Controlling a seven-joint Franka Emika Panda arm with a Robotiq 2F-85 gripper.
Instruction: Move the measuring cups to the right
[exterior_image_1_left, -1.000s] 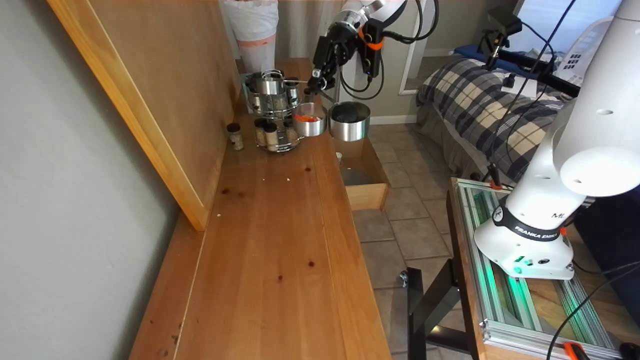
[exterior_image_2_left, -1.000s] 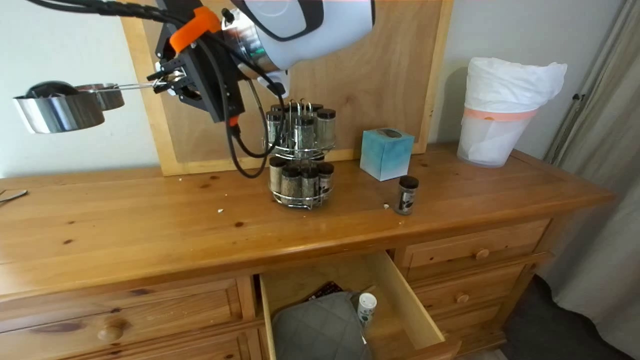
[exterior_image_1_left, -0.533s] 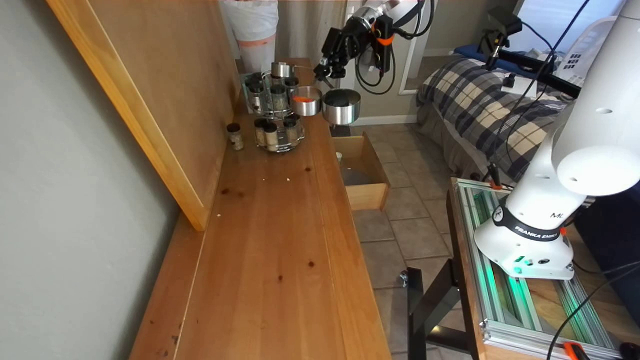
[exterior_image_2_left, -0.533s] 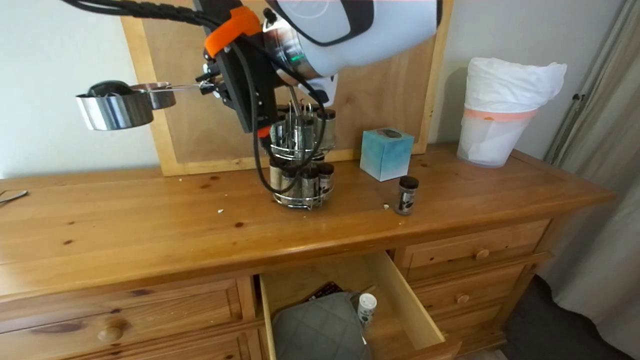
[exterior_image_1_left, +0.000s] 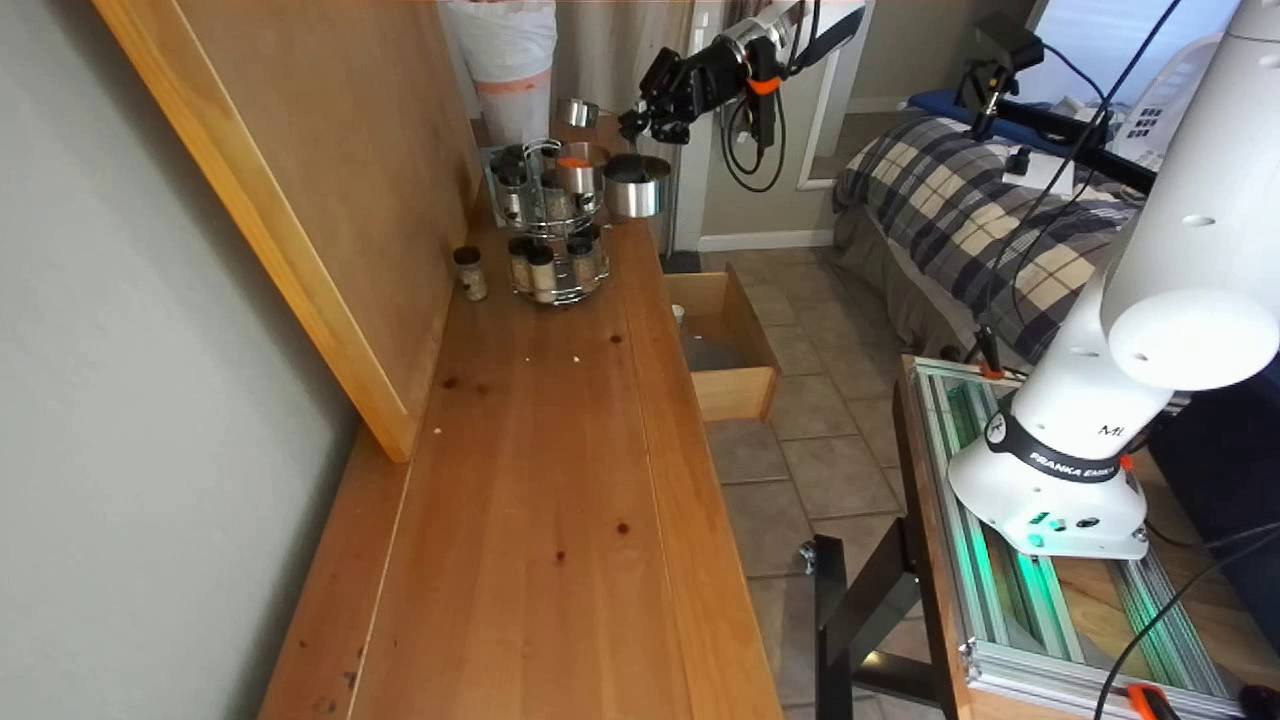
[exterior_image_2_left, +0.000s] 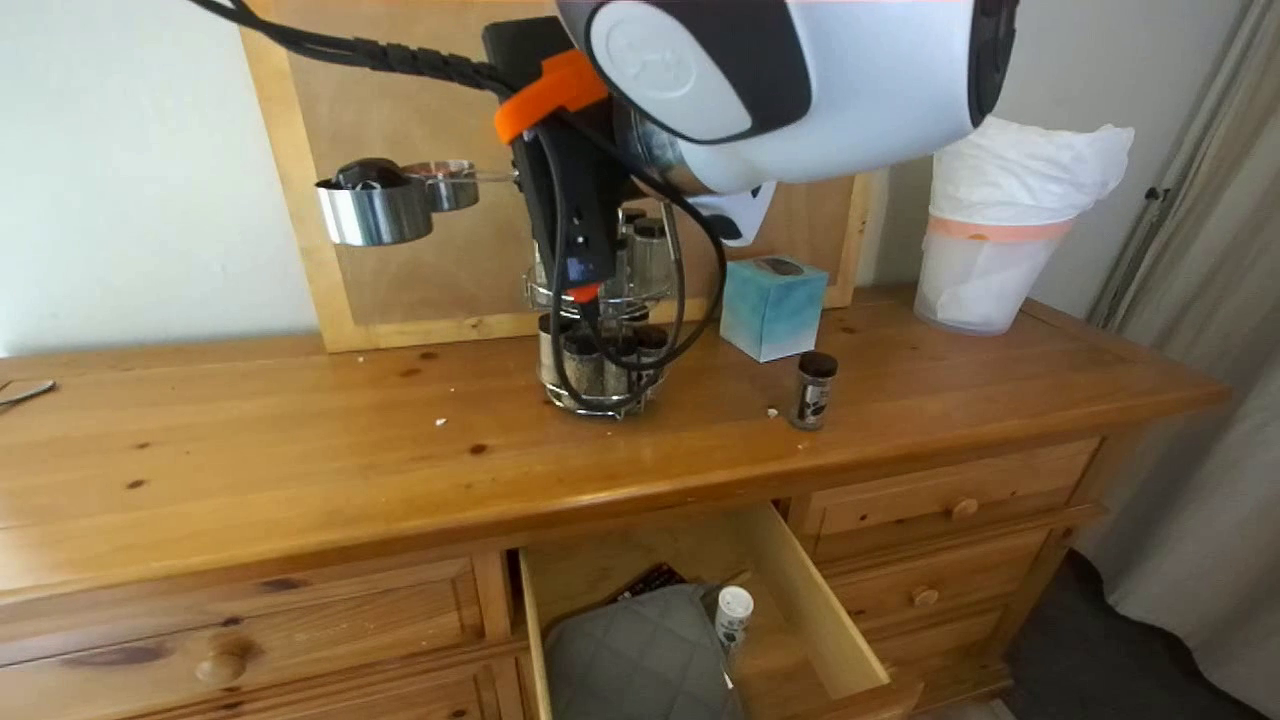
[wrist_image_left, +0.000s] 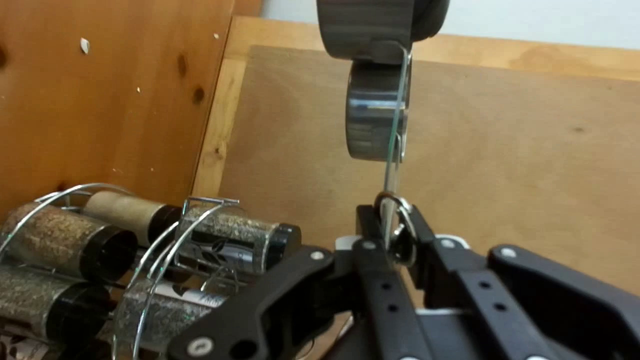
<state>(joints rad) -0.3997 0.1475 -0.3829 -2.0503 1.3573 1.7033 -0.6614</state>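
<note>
Knotty pine forms the dresser (exterior_image_2_left: 300, 450), and nearest in an exterior view is its pulled-out drawer (exterior_image_2_left: 808, 600), holding a gray quilted pad (exterior_image_2_left: 640, 650), a white-capped canister (exterior_image_2_left: 734, 612) beside it and a dark patterned item (exterior_image_2_left: 655, 577), partly hidden. Above the surface, the Robotiq gripper (wrist_image_left: 392, 221) pinches the thin silver handles (wrist_image_left: 393, 135) of the measuring cups (exterior_image_2_left: 372, 220), so the set hangs in the air. The largest cup (exterior_image_1_left: 633, 197) carries a black rounded piece (exterior_image_2_left: 368, 172) that rises past its rim; the cup (exterior_image_1_left: 582, 183) just beside it shows orange-red inside; a third cup (exterior_image_1_left: 577, 113) points away from these two, its inside hidden. Close to the front edge stands a loose, dark-capped spice jar (exterior_image_2_left: 812, 395). Farther in, a two-tier wire spice rack (exterior_image_1_left: 565, 297) carries glass jars (wrist_image_left: 52, 242); the wrist view shows tan, brown and gray grains in them. A second loose jar (exterior_image_1_left: 470, 275) stands between the rack and the back edge. Toward that edge sits a teal tissue box (exterior_image_2_left: 765, 320). Near a back corner is a white bin (exterior_image_2_left: 970, 285), a white liner (exterior_image_2_left: 1035, 170) folded over its rim, its contents out of sight. Along the back edge stands a framed wooden panel (exterior_image_2_left: 430, 280).
</note>
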